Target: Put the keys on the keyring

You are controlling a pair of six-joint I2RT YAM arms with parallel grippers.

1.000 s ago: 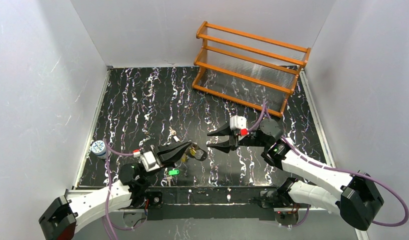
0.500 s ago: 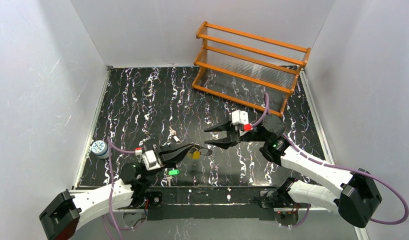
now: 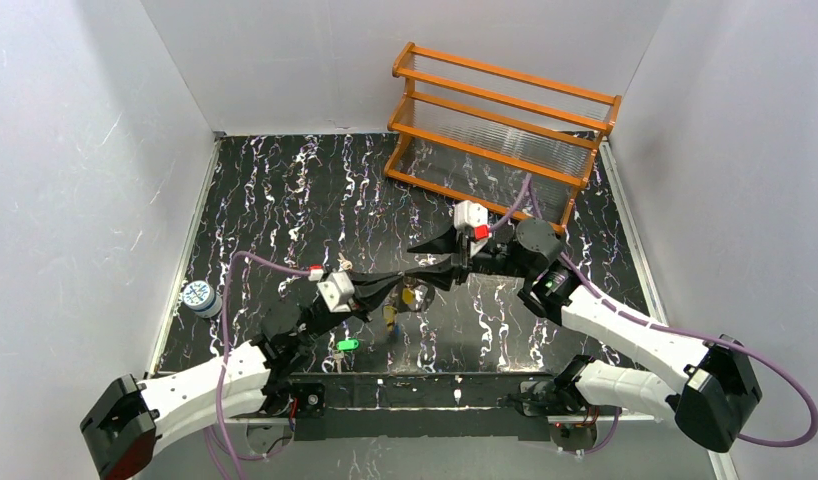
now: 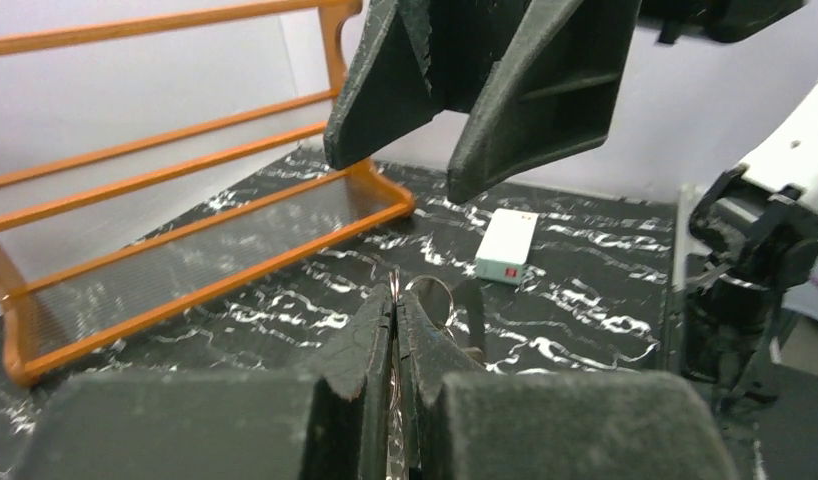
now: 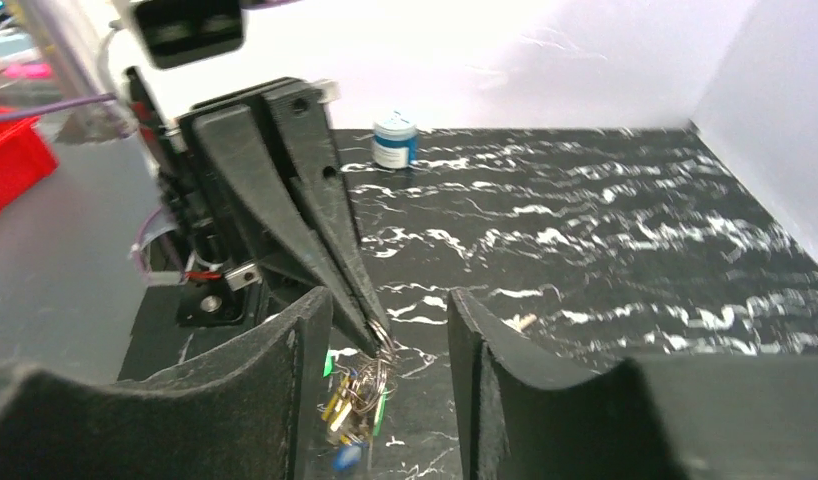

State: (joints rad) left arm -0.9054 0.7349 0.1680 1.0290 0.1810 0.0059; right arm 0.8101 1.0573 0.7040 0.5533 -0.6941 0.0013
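The left gripper (image 3: 393, 284) is fully closed, with its fingertips pinched on the keyring (image 5: 381, 344). It holds the keyring in the air above the middle of the desk (image 3: 285, 200). Keys (image 5: 345, 412) with yellow, green and blue heads hang from the keyring in a bunch.

The right gripper (image 3: 425, 262) is roughly half open and grips nothing. In the right wrist view its jaws stand on either side of the left fingertips and the keyring.

A green key (image 3: 347, 344) lies on the desk near the near edge. A blue-white can (image 3: 197, 297) stands by the left edge; its label is too small to read. An orange rack (image 3: 500, 130) occupies the far right corner.
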